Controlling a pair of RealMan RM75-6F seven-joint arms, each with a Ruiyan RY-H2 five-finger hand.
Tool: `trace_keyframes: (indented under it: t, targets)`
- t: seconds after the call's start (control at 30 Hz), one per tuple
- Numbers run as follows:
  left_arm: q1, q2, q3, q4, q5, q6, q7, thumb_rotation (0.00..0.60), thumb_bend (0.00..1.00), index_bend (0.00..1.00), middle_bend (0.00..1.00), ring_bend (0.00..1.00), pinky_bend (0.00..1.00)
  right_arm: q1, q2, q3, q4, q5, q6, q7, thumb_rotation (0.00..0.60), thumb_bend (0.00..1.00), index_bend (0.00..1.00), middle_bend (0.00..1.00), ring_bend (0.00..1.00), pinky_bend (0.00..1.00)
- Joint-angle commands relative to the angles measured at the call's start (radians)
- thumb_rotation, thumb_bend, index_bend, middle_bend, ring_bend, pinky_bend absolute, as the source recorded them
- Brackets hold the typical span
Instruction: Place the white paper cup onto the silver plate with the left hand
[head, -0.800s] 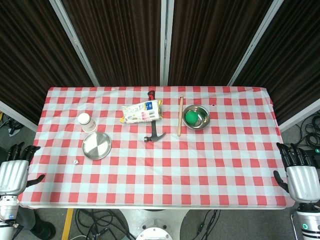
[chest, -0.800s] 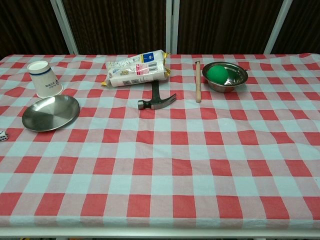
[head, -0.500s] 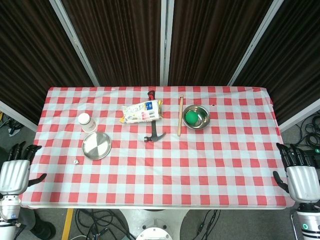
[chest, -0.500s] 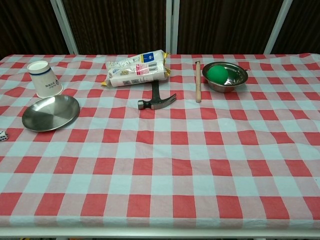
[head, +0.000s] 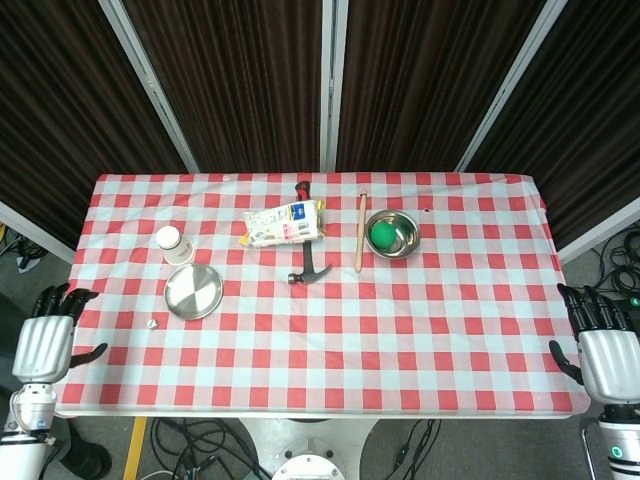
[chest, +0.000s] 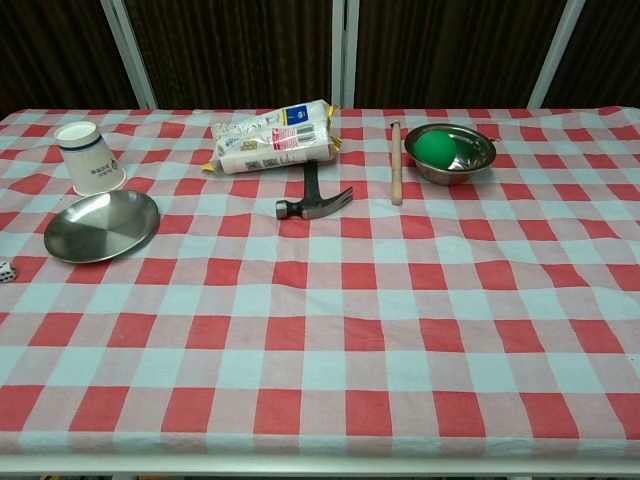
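Note:
A white paper cup (head: 172, 242) (chest: 89, 158) stands upside down on the checked cloth at the left, just behind the silver plate (head: 193, 291) (chest: 101, 225). The plate holds nothing. My left hand (head: 47, 343) hangs off the table's left front corner with fingers spread and nothing in it, well short of cup and plate. My right hand (head: 605, 353) waits off the right front corner, also spread and holding nothing. Neither hand shows in the chest view.
A packet of tissues (head: 283, 224) (chest: 273, 137), a hammer (head: 309, 257) (chest: 314, 200) and a wooden stick (head: 360, 232) (chest: 395, 162) lie mid-table. A steel bowl (head: 406, 244) (chest: 477, 158) holds a green ball (head: 384, 234) (chest: 435, 148). A small die (head: 152, 323) (chest: 5, 270) lies left of the plate.
My left hand has drifted a little to the right and forward toward the table edge. The right hand has barely moved. Objects on the table are unchanged.

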Motion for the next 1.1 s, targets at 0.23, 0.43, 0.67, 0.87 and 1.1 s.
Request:
trace_keyframes:
  t: [0.23,0.43,0.67,0.87,1.1]
  targets:
    - [-0.132,-0.083,-0.046,0.116,-0.116,-0.245,-0.061,0.600,0.03,0.40,0.54,0.52,0.66,0.004,0.019,-0.001,-0.009,0.011,-0.022,-0.001,0.600,0.22,0.06,0.13,0.06,0.14]
    - [-0.194,-0.157,-0.061,0.188,-0.201,-0.367,-0.064,0.600,0.06,0.43,0.80,0.78,0.89,0.013,0.023,0.001,-0.017,0.020,-0.043,0.000,0.600,0.22,0.06,0.14,0.06,0.14]
    - [-0.237,-0.221,-0.074,0.248,-0.297,-0.438,-0.022,0.600,0.07,0.44,0.89,0.86,0.94,0.018,0.030,0.001,-0.022,0.022,-0.052,-0.003,0.600,0.22,0.06,0.14,0.06,0.15]
    - [-0.245,-0.248,-0.068,0.281,-0.375,-0.465,0.021,0.600,0.12,0.46,0.91,0.88,0.95,0.016,0.031,-0.001,-0.019,0.025,-0.055,0.003,0.600,0.22,0.06,0.14,0.06,0.14]
    - [-0.243,-0.255,-0.055,0.289,-0.397,-0.478,0.010,0.600,0.21,0.48,0.91,0.89,0.95,0.018,0.033,-0.002,-0.019,0.022,-0.057,0.007,0.600,0.22,0.06,0.14,0.06,0.14]
